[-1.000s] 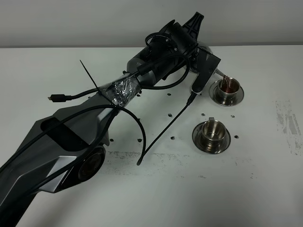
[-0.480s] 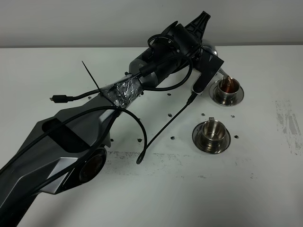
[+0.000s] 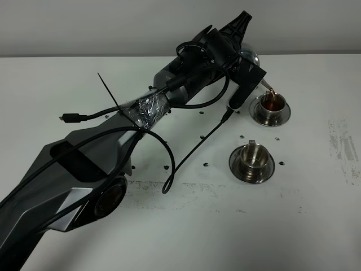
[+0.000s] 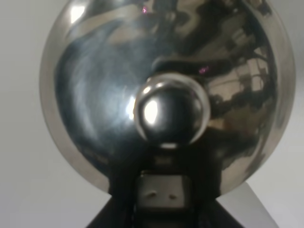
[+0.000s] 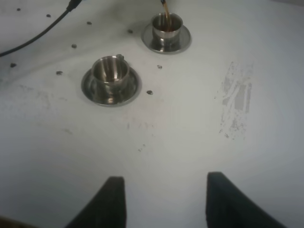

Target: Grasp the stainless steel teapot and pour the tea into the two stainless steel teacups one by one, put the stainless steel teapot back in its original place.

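My left gripper [image 3: 241, 49] reaches across to the back right and is shut on the stainless steel teapot [image 3: 250, 57], which it holds tilted above the table. The arm hides most of the pot. In the left wrist view the teapot's domed lid [image 4: 95, 95] and its knob [image 4: 171, 114] fill the picture. A thin stream of reddish-brown tea [image 3: 271, 93] [image 5: 164, 10] runs from the spout into the far teacup [image 3: 272, 104] [image 5: 167, 26], which stands on its saucer. The near teacup [image 3: 252, 156] [image 5: 110, 71] on its saucer holds no tea. My right gripper [image 5: 164, 199] is open, high over bare table.
Black cables [image 3: 192, 152] and a loose plug [image 3: 66, 117] hang from the left arm over the table's middle. Small dark specks [image 3: 206, 165] dot the white table [image 3: 316, 226] around the saucers. A scuffed patch [image 3: 341, 144] [image 5: 235, 102] lies at the right.
The left gripper with the teapot has shifted slightly right and up. Tea keeps streaming into the far cup and its level has risen.
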